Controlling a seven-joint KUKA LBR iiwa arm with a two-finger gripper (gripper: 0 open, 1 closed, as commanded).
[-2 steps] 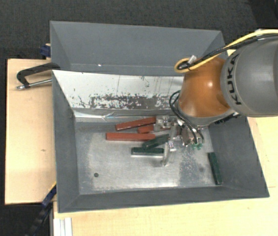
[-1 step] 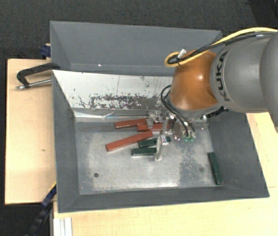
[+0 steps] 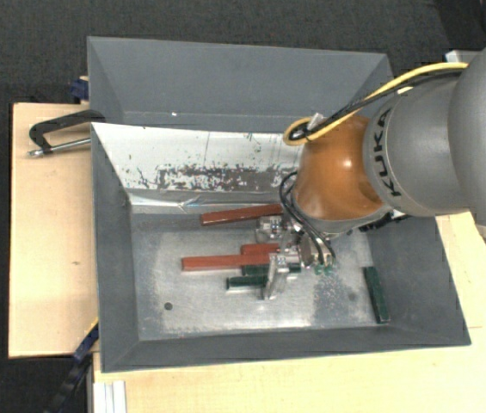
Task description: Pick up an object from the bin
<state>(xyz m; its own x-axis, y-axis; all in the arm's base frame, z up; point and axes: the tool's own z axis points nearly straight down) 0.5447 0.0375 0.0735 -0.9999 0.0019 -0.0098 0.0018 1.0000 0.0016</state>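
Where the gripper hangs, a dark green bar lies alongside.

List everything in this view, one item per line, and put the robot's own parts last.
Far red stick: 1, red-brown, lying along the back of the bin floor.
Near red stick: 1, red-brown, middle of the floor, its right end under the gripper.
Middle green stick: 1, dark green, just in front of the near red stick, beside the gripper.
Right green stick: 1, dark green, alone at the right of the floor.
Speck: 1, dark, front left of the floor; too small to identify.
Bin: 1, grey metal.
Arm: 1, grey, reaching in from the right.
Cover: 1, orange, on the wrist.
Gripper: 1, metal, low over the middle sticks.
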